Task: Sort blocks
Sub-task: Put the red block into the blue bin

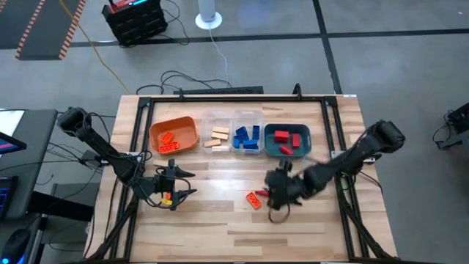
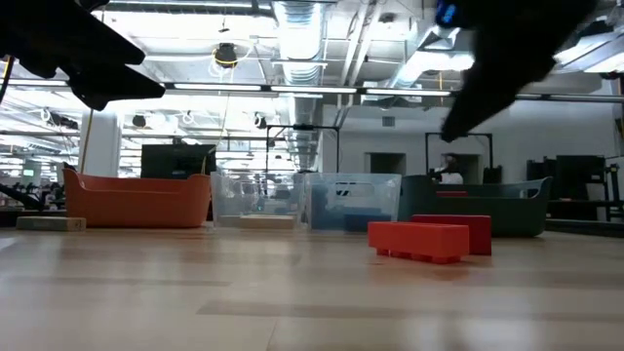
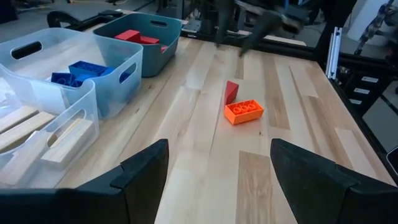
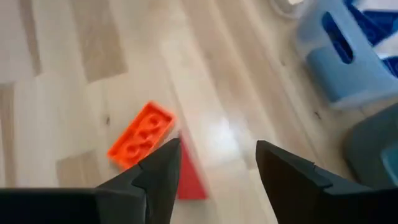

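- The desk [image 1: 242, 220] carries four trays in a row: orange tray [image 1: 174, 134], two clear ones, teal tray [image 1: 287, 141].
- The right gripper [image 4: 217, 163], fingers apart and empty, hovers over the red block [image 4: 189, 180], which touches the orange block [image 4: 140, 135].
- The left gripper [image 3: 217, 168] waits spread wide, empty.
- Risk: closing could nudge the orange neighbour or pinch both blocks, since they touch.
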{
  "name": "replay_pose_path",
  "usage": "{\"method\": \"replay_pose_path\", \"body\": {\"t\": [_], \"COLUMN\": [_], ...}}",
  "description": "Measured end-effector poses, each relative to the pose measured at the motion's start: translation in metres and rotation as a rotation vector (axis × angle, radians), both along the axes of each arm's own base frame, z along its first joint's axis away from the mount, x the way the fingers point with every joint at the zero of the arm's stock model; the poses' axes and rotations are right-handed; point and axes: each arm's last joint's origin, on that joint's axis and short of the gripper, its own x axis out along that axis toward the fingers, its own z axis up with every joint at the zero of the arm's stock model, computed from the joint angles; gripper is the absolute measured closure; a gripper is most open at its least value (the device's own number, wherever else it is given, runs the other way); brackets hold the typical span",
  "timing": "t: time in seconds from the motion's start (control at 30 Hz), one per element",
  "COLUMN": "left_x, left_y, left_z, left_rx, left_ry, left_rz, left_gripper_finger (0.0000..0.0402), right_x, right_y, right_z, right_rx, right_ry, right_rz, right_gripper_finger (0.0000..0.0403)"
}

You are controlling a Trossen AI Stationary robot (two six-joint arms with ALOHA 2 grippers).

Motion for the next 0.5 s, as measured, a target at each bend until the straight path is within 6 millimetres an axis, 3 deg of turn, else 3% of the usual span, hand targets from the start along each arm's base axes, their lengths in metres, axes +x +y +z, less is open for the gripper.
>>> {"method": "replay_pose_path", "body": {"t": [0.2,0.37,0.5], "left_x": [0.0,0.0,0.0], "left_y": [0.0,0.0,0.0], "left_z": [0.0,0.001,0.001], "left_rx": [-0.002,-0.006,-0.009], "left_ry": [-0.001,-0.006,-0.007], "left_rz": [0.0,0.0,0.0], "left_gripper_finger": [0.0127,0.0127,0.0127], "right_x": [-0.008,-0.002,0.003], "right_y": [0.046,0.051,0.048], "right_z": [-0.037,-0.068,-0.078], "right_rx": [-0.157,-0.168,-0.181], "right_ry": [-0.013,0.018,0.006], "right_rz": [0.026,-0.033,-0.058], "right_gripper_finger": [0.0163,0.0163,0.0163]}}
